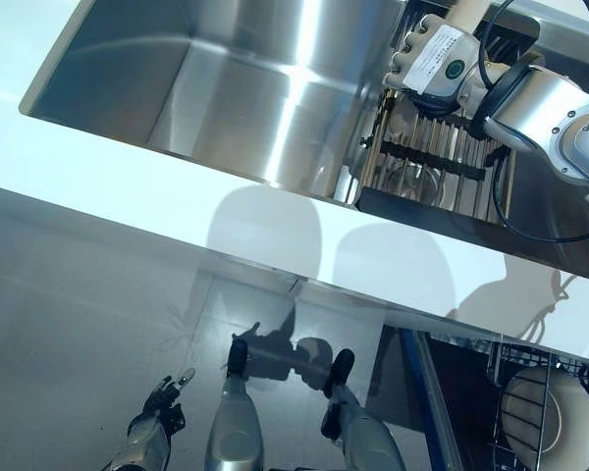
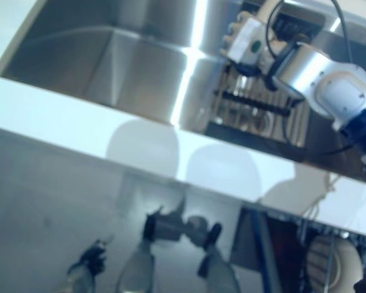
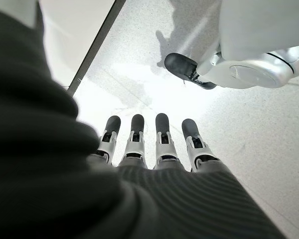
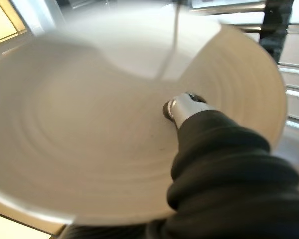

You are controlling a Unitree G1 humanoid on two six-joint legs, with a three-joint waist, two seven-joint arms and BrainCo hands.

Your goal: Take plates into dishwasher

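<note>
A large white plate point(image 4: 89, 129) fills the right wrist view. My right hand point(image 4: 185, 106) has its thumb pressed on the plate's face, and the fingers are hidden behind it. In the left eye view my right wrist point(image 1: 430, 61) reaches over the black dish rack point(image 1: 442, 162) at the right end of the steel sink point(image 1: 236, 88). The dishwasher basket point(image 1: 515, 363) stands pulled out at the lower right, with a white plate point(image 1: 555, 422) upright in it. My left hand point(image 3: 162, 137) hangs open and empty above the floor, low at the left point(image 1: 162, 400).
A white countertop point(image 1: 128, 186) runs across between the sink and me. The sink's left basin holds nothing. The dishwasher's blue-edged side point(image 1: 422, 383) stands just right of my legs.
</note>
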